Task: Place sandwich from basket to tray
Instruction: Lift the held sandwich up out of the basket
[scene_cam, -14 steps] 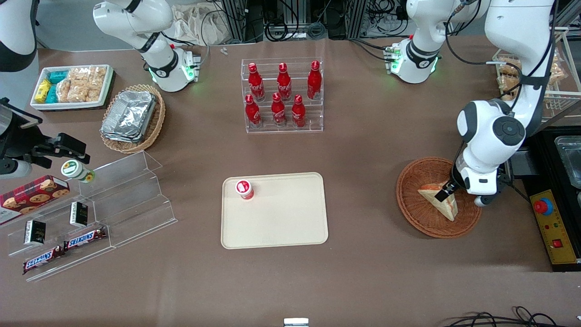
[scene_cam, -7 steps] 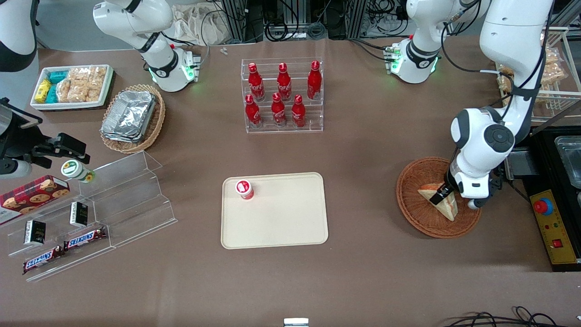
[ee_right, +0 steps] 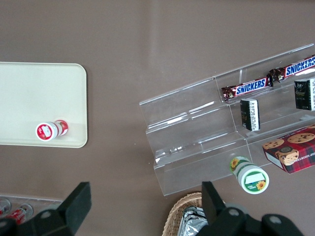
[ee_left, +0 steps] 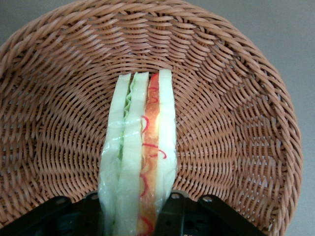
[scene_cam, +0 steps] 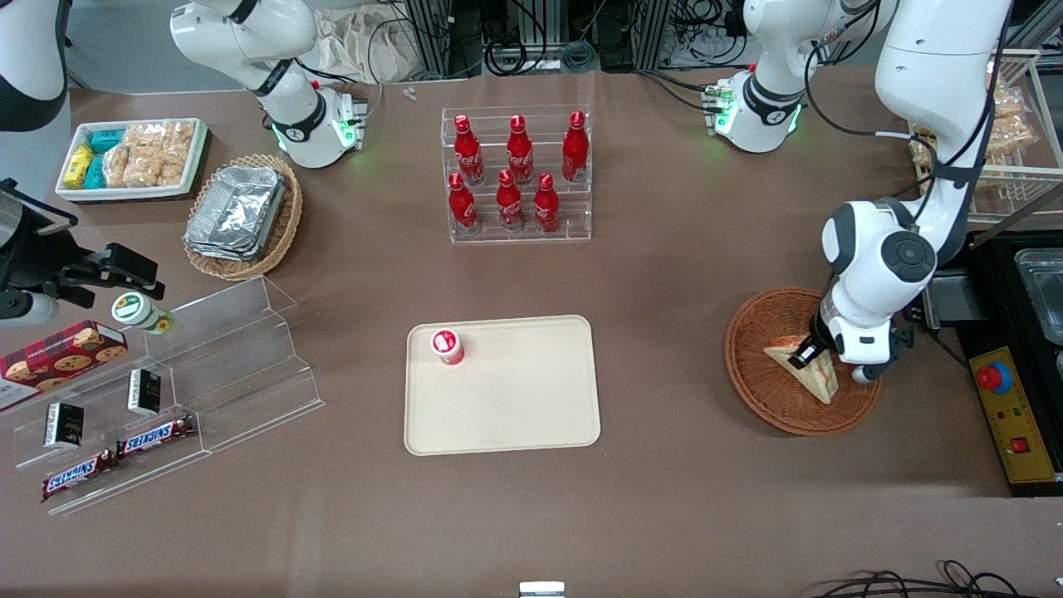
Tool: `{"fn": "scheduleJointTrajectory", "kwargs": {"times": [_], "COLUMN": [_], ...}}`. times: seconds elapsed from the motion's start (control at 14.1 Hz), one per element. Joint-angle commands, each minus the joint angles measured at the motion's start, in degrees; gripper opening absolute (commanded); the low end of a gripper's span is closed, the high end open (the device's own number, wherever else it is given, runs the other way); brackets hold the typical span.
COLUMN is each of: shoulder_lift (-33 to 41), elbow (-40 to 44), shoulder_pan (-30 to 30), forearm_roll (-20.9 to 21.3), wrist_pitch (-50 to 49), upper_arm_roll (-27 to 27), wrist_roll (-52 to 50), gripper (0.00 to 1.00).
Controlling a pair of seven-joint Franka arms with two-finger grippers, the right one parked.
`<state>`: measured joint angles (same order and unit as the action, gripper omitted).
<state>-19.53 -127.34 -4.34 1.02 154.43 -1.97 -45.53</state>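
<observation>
Front view, right side of frame: gripper (scene_cam: 804,357) is down in the basket (scene_cam: 768,390), fingers closed w/ the sandwich (scene_cam: 818,378) pinched between them. Wrist view shows the sandwich (ee_left: 139,157) standing on edge, filling side up, a finger (ee_left: 174,209) pressed to each bread face; basket (ee_left: 236,98) weave wraps around it w/ rim rising on all sides. Sandwich sits toward the basket's side nearer the working arm's end, tip pointing to the lower rim. Tray (scene_cam: 531,415) lies at frame centre, well apart from basket, bare brown table between. Small red-capped bottle (scene_cam: 447,345) stands in the tray's upper-left corner near the rim; rest of tray surface is open.
</observation>
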Motion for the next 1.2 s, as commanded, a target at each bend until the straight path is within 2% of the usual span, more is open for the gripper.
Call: {"fn": "scheduleJointTrajectory", "kwargs": {"times": [0.0, 0.28, 0.5, 0.64, 0.78, 1.13], "shoulder_lift": [1.3, 5.4, 4.4, 3.5, 3.4, 0.8], "elbow": [0.2, 10.1, 27.7, 38.9, 45.4, 49.5], "shoulder_pan": [-0.3, -0.3, -0.4, -0.7, -3.4, -15.3], "forearm_roll": [0.8, 1.8, 1.9, 1.6, 1.6, 1.1], "wrist_pitch": [0.0, -18.3, -41.3, -52.5, -58.3, -60.6], "upper_arm_roll": [0.3, 0.4, 0.6, 0.7, 1.1, 2.3], "wrist_roll": [-1.9, 2.3, 8.8, 12.7, 15.2, 12.3], "gripper": [0.04, 0.04, 0.04, 0.04, 0.04, 0.02]}}
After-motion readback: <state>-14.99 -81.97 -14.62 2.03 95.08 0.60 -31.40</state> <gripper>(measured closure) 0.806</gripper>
